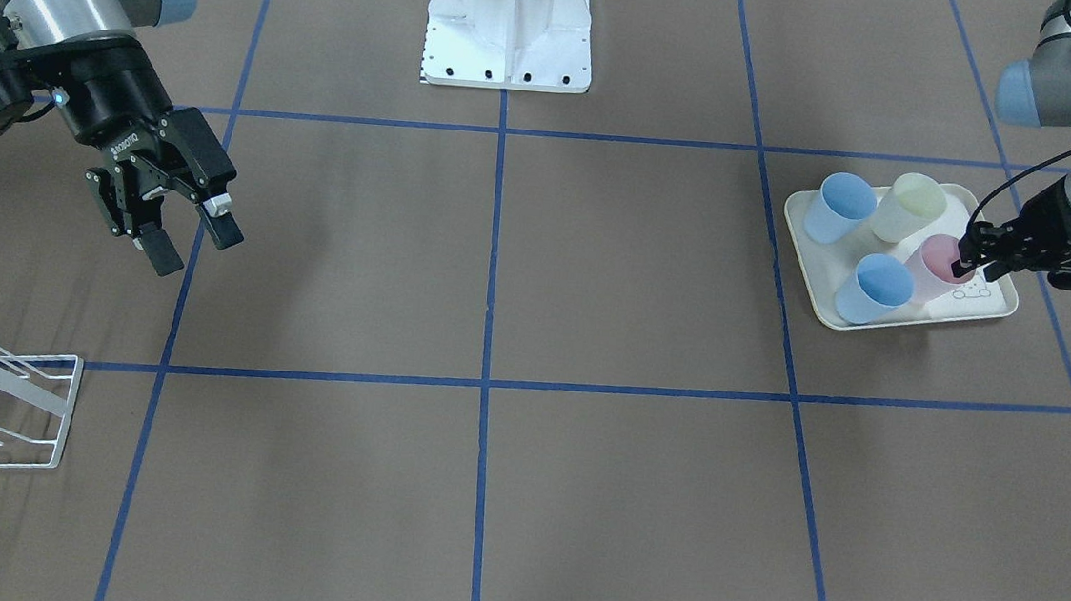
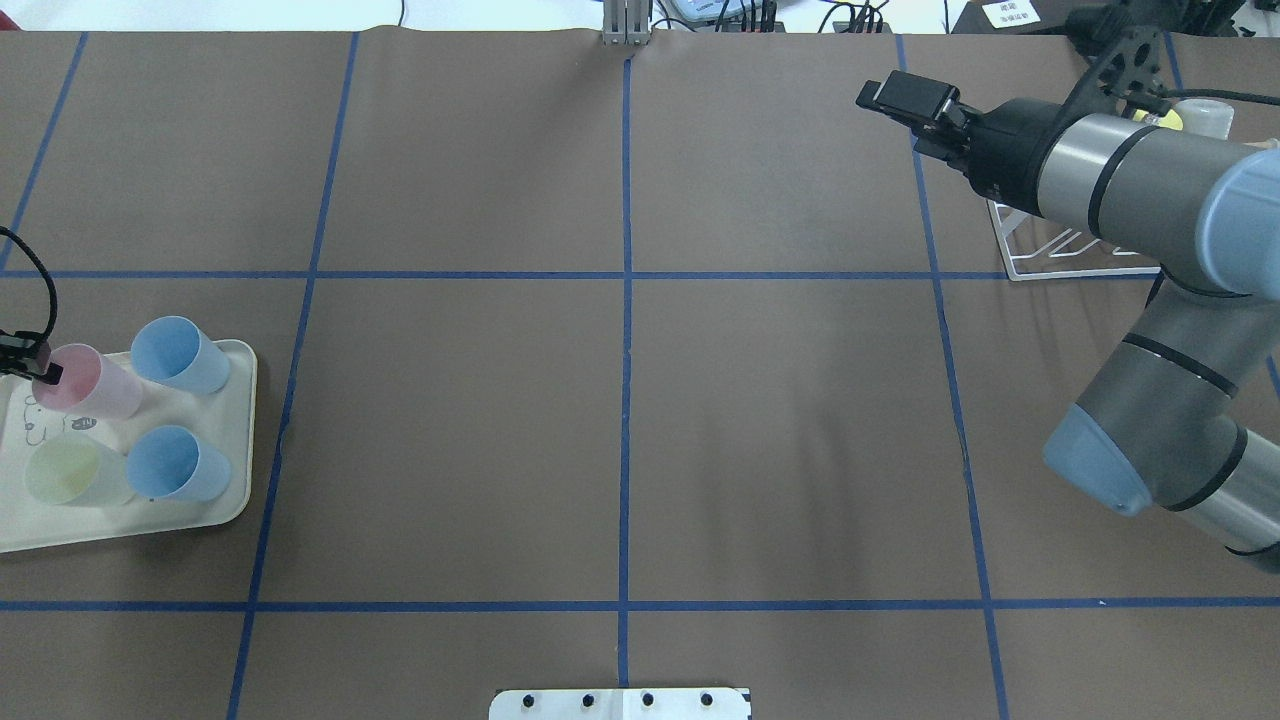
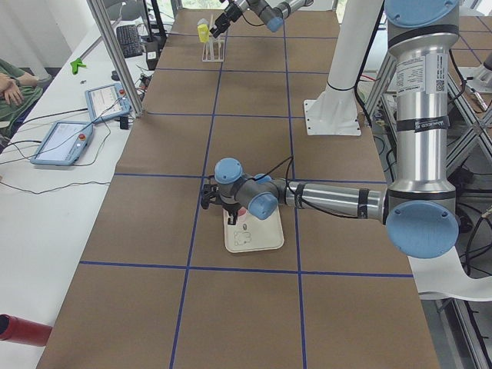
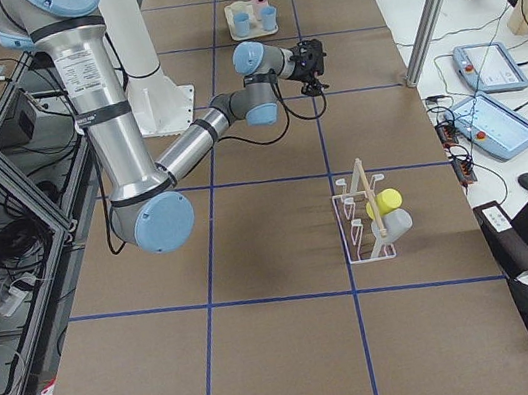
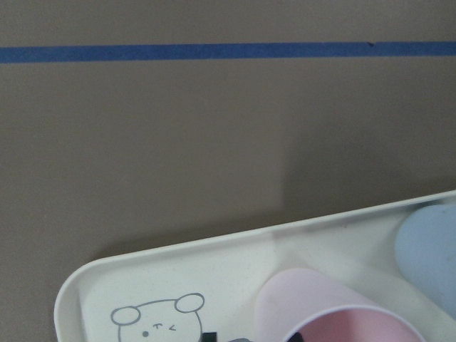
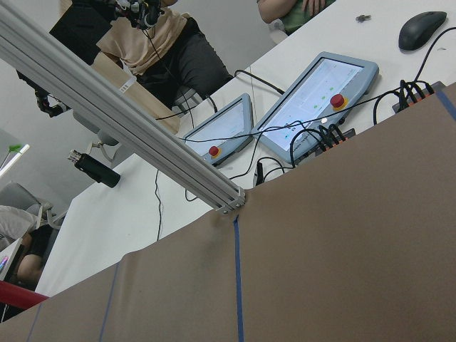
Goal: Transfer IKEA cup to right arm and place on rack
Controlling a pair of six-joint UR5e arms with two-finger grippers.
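Several IKEA cups stand on a cream tray [image 1: 878,325]: a pink cup [image 1: 930,269], two blue ones and a pale yellow one. My left gripper [image 1: 965,258] straddles the pink cup's rim, one finger inside and one outside, and is closing on it. The cup stands on the tray. It also shows in the overhead view [image 2: 95,385] and the left wrist view [image 5: 335,313]. My right gripper [image 1: 193,245] is open and empty, hanging above the table. The white wire rack [image 1: 7,393] lies in front of it, holding a yellow cup [image 4: 384,203] and a pale grey one.
The white robot base plate [image 1: 509,26] sits mid-table at the robot's side. Blue tape lines grid the brown table. In the overhead view the right arm [image 2: 1120,190] covers part of the rack [image 2: 1060,258]. Tablets [image 4: 500,122] and cables lie beyond the table edge.
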